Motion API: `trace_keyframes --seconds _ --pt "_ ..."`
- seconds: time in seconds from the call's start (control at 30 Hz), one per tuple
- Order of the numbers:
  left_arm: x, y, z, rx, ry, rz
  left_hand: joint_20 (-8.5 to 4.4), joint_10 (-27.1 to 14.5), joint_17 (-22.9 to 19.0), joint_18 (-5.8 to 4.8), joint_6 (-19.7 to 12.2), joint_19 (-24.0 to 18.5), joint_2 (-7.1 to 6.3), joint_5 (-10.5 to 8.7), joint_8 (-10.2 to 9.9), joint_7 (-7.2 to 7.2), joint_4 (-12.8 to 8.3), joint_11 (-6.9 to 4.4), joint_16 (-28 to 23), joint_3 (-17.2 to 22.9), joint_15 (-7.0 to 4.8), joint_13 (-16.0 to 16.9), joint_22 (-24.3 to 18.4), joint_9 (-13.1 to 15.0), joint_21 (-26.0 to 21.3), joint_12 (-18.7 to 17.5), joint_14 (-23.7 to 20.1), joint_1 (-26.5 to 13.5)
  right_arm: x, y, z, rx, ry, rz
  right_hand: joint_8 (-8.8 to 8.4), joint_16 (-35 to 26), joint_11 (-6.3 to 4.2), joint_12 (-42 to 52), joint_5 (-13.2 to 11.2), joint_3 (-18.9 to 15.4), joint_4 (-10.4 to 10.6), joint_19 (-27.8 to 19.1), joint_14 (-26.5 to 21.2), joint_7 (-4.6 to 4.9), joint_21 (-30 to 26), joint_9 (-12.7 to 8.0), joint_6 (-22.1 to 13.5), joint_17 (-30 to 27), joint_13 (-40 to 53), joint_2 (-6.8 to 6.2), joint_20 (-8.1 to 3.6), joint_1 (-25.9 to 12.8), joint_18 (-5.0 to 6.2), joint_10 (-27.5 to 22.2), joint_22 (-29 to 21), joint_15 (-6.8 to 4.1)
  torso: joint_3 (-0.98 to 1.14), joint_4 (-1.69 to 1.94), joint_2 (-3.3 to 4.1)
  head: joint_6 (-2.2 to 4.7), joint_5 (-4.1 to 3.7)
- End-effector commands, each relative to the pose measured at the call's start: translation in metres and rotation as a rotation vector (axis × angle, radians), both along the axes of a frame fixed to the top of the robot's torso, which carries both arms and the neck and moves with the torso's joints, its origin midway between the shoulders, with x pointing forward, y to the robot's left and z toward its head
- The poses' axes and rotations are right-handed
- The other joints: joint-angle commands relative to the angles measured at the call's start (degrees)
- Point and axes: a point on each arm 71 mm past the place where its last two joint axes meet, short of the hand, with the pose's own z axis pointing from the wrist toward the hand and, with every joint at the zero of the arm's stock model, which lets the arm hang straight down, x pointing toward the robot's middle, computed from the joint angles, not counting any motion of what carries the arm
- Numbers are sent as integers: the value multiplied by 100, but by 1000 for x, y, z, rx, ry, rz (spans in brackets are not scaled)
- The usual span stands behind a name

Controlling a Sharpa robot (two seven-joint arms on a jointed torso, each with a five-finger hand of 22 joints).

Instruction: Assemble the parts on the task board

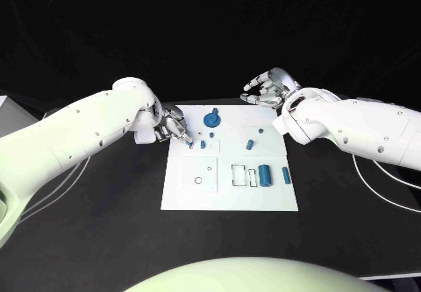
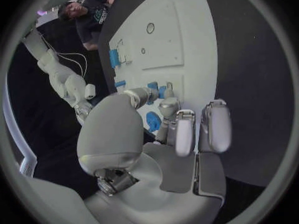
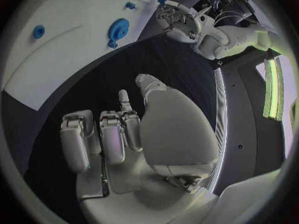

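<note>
Several blue parts [image 1: 264, 173] lie on the white task board [image 1: 230, 198] at the middle of the black table [image 1: 105, 213]; a round blue part [image 1: 212, 118] sits near its far edge. The left hand [image 1: 172, 129] reaches over the board's left edge, fingertips at a small blue part [image 1: 202, 145], whether pinching it I cannot tell. The right hand [image 1: 266, 89] hovers beyond the board's far right corner, fingers curled, holding nothing.

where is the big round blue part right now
In the head view the round blue part sits near the far edge of the white board, between the two hands, nearer the left hand.
</note>
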Motion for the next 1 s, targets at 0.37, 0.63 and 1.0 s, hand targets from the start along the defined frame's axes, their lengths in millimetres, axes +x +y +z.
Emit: trace_keyframes --seconds 0.37,0.63,1.0 --pt "3 -6 0 27 -54 4 -31 -19 1383 -45 49 -21 20 18 -25 10 -1132 10 24 1098 -38 14 158 -7 3 -27 562 31 0 3 0 -9 -2 17 33 -11 -46 24 22 16 -2 600 548 -8 25 10 -44 1311 1147 -5 -40 -37 -38 199 1506 -43 -6 10 -5 -26 0" --pt "4 -10 0 23 -73 20 -30 -18 1375 -45 51 -20 21 20 -27 12 -1133 11 20 1098 -38 16 160 -7 4 -26 560 31 0 4 0 -9 -2 19 33 -11 -46 24 22 16 -2 600 548 -8 25 10 -44 1311 1147 -5 -40 -37 -38 199 1506 -43 -10 3 -3 -43 3" --pt "1 -10 -7 41 -60 10 -29 -11 1379 -45 59 -22 26 26 -33 16 -1133 14 22 1097 -36 23 160 -9 5 -22 561 26 0 4 0 -9 -1 20 33 -11 -46 24 22 16 -2 600 548 -8 25 10 -44 1311 1147 -5 -40 -37 -38 199 1506 -43 -4 9 -9 -67 5"
